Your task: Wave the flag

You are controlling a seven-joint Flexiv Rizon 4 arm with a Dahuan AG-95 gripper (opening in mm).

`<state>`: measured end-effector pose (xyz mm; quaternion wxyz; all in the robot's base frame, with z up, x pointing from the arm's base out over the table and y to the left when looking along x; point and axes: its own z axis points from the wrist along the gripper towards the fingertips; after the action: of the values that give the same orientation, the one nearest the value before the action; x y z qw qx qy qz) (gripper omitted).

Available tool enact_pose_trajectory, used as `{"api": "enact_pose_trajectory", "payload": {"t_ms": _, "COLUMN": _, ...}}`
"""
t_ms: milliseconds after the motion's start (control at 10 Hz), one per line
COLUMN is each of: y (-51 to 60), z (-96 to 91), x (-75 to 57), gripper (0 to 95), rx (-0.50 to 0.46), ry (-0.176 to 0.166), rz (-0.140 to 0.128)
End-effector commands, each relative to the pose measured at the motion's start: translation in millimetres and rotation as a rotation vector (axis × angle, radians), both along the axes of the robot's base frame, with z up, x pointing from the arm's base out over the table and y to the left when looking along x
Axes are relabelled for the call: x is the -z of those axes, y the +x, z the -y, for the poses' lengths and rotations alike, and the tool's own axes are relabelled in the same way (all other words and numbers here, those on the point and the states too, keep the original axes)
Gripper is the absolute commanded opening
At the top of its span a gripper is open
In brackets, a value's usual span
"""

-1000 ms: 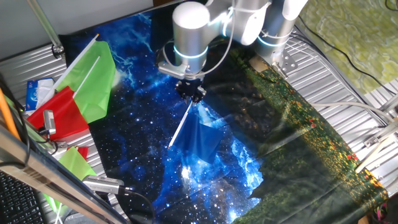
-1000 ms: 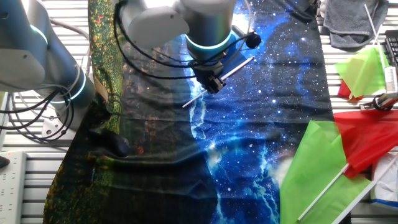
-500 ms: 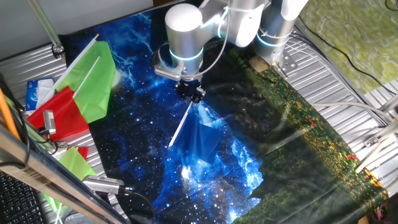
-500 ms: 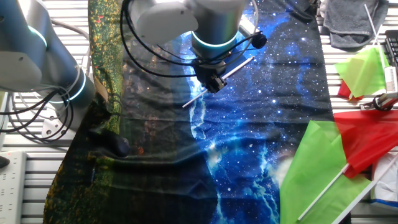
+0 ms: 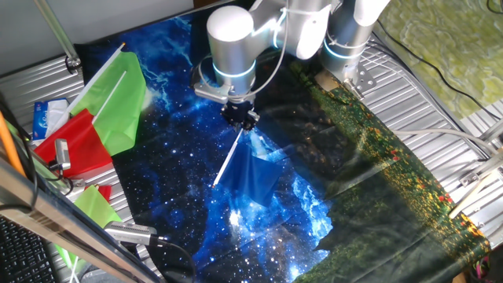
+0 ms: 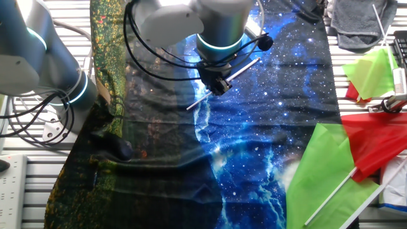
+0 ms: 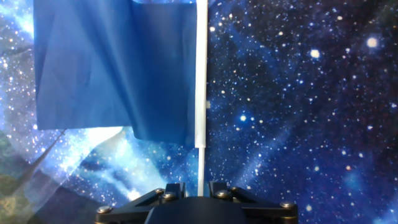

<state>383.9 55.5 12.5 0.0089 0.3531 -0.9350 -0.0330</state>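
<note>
The flag (image 5: 253, 177) is a dark-blue cloth on a thin white stick and lies low over the starry tablecloth (image 5: 181, 196). My gripper (image 5: 241, 119) points down at the middle of its stick. In the hand view the cloth (image 7: 112, 68) spreads to the left of the stick, and the stick runs down between the fingers of my gripper (image 7: 200, 186), which stand close on both sides of it. In the other fixed view my gripper (image 6: 217, 84) sits on the slanted stick (image 6: 245, 69); the arm hides most of the cloth.
A bright green flag (image 5: 118, 98) and a red flag (image 5: 75, 145) lie at the left edge; they also show at the right in the other fixed view, green (image 6: 324, 165) and red (image 6: 375, 143). A grey cloth (image 6: 359, 25) lies at the far corner.
The arm's upper links have shifted a little to the left. The gripper and the flag stay in the same place.
</note>
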Motion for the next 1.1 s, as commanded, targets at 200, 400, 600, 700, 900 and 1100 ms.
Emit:
{"api": "enact_pose_trajectory", "payload": {"t_ms": 200, "y": -1.0, "z": -0.2, "x": 8.4, "gripper": 19.0, "rx": -0.01, "ry": -0.006, "rz": 0.003}}
{"api": "enact_pose_trajectory", "payload": {"t_ms": 400, "y": -4.0, "z": 0.5, "x": 8.4, "gripper": 19.0, "rx": -0.011, "ry": -0.012, "rz": 0.003}}
{"api": "enact_pose_trajectory", "payload": {"t_ms": 600, "y": -4.1, "z": 0.5, "x": 9.0, "gripper": 0.0, "rx": 0.003, "ry": -0.01, "rz": 0.009}}
{"api": "enact_pose_trajectory", "payload": {"t_ms": 700, "y": -4.0, "z": 0.6, "x": 9.7, "gripper": 0.0, "rx": 0.01, "ry": -0.016, "rz": 0.014}}
{"api": "enact_pose_trajectory", "payload": {"t_ms": 900, "y": -3.9, "z": 0.6, "x": 9.9, "gripper": 0.0, "rx": 0.023, "ry": -0.016, "rz": 0.017}}
{"api": "enact_pose_trajectory", "payload": {"t_ms": 1100, "y": -2.2, "z": 0.4, "x": 0.1, "gripper": 0.0, "rx": 0.061, "ry": -0.002, "rz": 0.0}}
